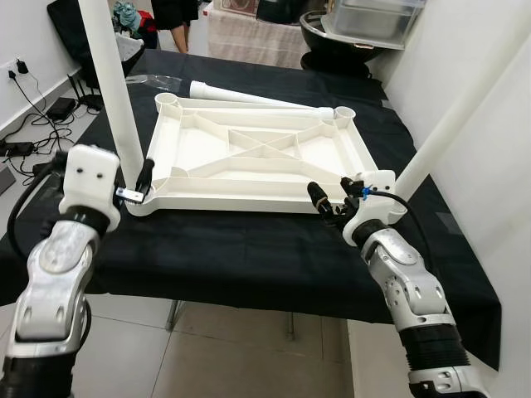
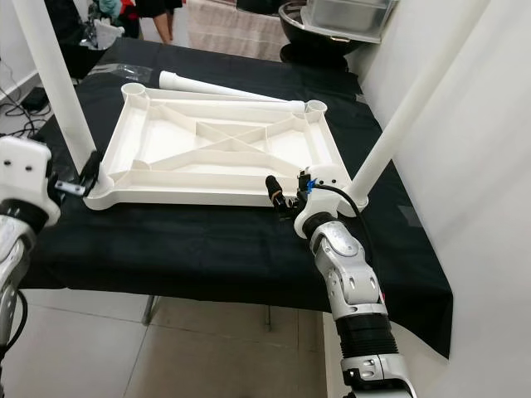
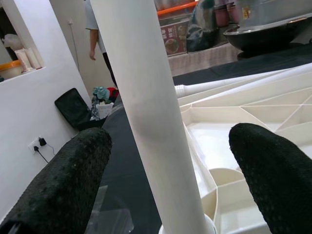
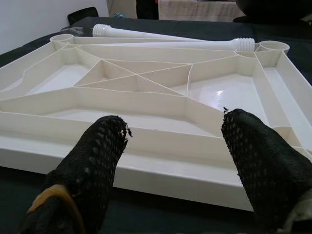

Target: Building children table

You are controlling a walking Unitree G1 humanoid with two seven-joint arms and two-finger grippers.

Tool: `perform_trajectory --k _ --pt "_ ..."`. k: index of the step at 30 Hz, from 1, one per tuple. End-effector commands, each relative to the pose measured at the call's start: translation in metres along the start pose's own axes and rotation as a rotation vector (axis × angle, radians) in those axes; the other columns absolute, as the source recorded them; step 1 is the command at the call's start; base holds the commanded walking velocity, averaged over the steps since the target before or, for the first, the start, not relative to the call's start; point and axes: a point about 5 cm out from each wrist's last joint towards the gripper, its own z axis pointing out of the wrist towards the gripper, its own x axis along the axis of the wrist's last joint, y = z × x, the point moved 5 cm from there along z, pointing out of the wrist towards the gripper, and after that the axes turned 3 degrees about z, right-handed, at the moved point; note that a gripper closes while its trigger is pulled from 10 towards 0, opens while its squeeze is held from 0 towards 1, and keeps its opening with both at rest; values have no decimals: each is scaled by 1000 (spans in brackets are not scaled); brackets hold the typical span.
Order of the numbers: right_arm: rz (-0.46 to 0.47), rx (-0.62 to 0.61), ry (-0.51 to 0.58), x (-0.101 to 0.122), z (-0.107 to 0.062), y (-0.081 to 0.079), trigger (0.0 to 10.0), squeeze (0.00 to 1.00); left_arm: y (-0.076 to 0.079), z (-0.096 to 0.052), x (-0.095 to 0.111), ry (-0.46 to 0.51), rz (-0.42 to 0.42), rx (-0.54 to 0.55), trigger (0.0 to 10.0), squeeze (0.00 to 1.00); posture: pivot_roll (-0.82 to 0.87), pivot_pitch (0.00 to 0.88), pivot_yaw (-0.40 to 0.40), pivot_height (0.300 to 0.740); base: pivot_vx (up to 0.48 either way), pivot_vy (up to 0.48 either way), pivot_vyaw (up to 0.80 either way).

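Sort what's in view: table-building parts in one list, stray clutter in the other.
Job:
- upturned white tabletop
- two legs standing in its near corners
- two loose legs lying along its far edge
- left pincer, right pincer

Clutter:
- metal basin
- floor cables
- black bag

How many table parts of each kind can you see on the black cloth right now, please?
Upturned white tabletop: 1
Legs standing in corner sockets: 2, near left and near right
Legs lying loose beyond the tabletop: 2, one and another
Total: 5 parts
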Motion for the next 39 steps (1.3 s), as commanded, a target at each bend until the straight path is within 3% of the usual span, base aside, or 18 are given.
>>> perform_trajectory --k 1,12,27,28,30,31,39 --pt "-4 -20 -13 -5 -3 4 10000 0 -1 4 -4 -3 0 2 10000 0 91 151 -128 740 0 0 0" --pt "20 -14 -24 -5 -6 3 10000 0 -5 21 -12 -10 -34 -1 10000 0 79 163 -128 740 0 0 0" --pt "-20 -22 -170 -41 -20 11 10000 0 -2 47 -11 13 -23 -25 10000 0 72 184 -124 740 0 0 0" --pt "-35 -28 -228 -51 -22 13 10000 0 -3 50 -11 15 -15 -26 9059 0 70 189 -119 740 0 0 0" --pt "-46 -31 -263 -58 -25 14 10000 0 -3 52 -10 17 -12 -26 9059 0 71 191 -118 740 0 0 0" --pt "-53 -46 -299 -65 -27 16 10000 0 -4 54 -9 21 -11 -23 0 0 72 196 -115 740 0 0 0" --pt "-65 -182 -361 -73 -27 35 10000 0 -1 60 -5 45 -21 -28 0 0 72 201 -107 740 0 0 0"
